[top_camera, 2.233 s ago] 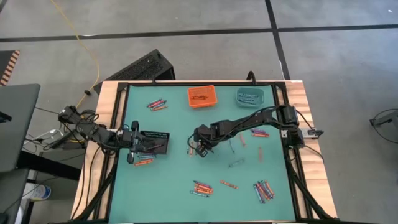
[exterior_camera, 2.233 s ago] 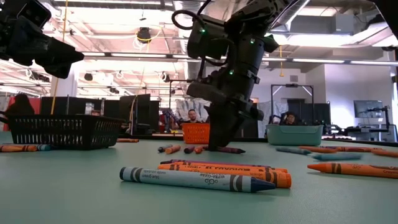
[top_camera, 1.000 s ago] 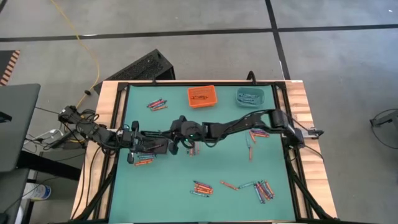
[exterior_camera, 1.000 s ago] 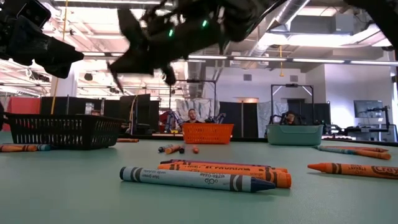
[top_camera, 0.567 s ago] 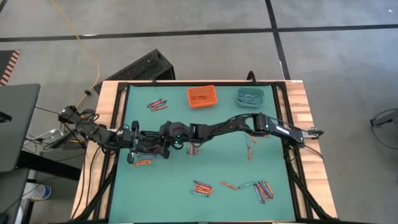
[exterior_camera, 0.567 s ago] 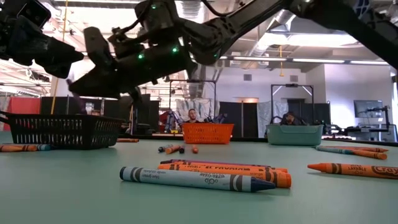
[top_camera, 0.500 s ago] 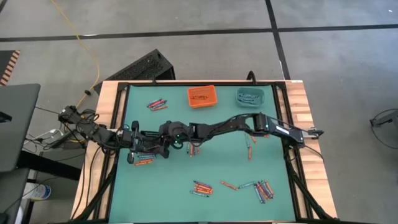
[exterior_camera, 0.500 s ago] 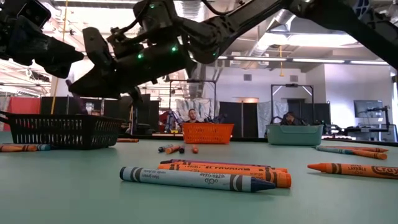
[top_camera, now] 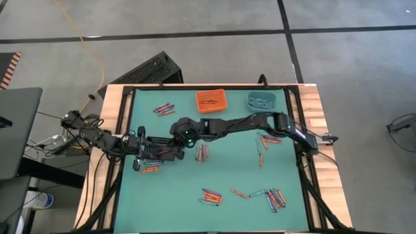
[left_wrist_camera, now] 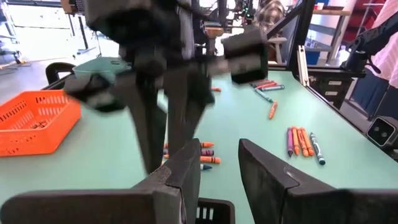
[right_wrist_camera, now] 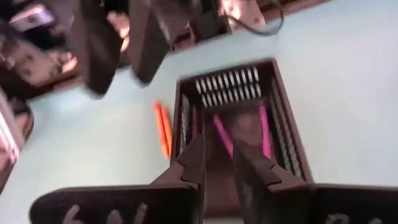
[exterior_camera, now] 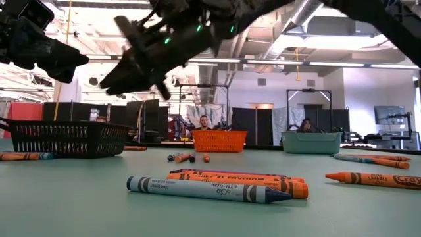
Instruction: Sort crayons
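- Green table (top_camera: 227, 175) is carrying scattered crayons: a cluster near the front edge (top_camera: 211, 196), more at the front right (top_camera: 275, 197), a few in the middle (top_camera: 202, 153), a small group at the back left (top_camera: 164, 108).
- Orange bin (top_camera: 210, 101) and teal bin (top_camera: 260, 100) are sitting side by side along the back edge.
- Black bin (right_wrist_camera: 239, 121) is sitting at the left, holding pink crayons (right_wrist_camera: 222, 135); two orange crayons (right_wrist_camera: 162, 129) are lying just beside it on the table.
- Right gripper (top_camera: 174, 134) is reaching far across the table, hanging above the black bin; its fingers (right_wrist_camera: 194, 163) are standing slightly apart, holding nothing.
- Left gripper (top_camera: 144, 151) is waiting at the black bin's left end, fingers (left_wrist_camera: 186, 171) parted, gripping nothing visible.
- People are sitting in the room beyond the table.
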### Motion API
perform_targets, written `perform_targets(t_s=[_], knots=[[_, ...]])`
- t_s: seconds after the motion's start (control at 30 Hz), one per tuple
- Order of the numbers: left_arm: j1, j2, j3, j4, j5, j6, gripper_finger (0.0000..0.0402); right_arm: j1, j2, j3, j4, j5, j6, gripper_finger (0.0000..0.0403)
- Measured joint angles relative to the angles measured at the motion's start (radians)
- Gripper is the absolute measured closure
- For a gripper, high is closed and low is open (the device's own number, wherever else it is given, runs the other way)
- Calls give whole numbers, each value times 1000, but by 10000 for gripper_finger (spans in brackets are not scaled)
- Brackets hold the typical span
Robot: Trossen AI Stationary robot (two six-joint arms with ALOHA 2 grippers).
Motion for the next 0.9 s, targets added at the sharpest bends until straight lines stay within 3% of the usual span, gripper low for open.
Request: perform_targets(t_s=[0.1,0.43,0.57,0.67,0.77,0.9], knots=[[0,0,0,0,0,0,304,4,-70,1,-163,0,-43,327],[0,0,0,0,-1,0,304,25,-325,1,-934,6,-96,327],[0,0,0,0,-1,0,304,58,-390,-6,-1161,129,-102,327],[0,0,0,0,0,0,304,89,-463,-89,-1194,211,-117,326],[0,0,0,0,0,0,304,115,-572,-271,-1156,207,-86,326],[0,0,0,0,0,0,304,139,-766,-579,-1057,205,120,326]])
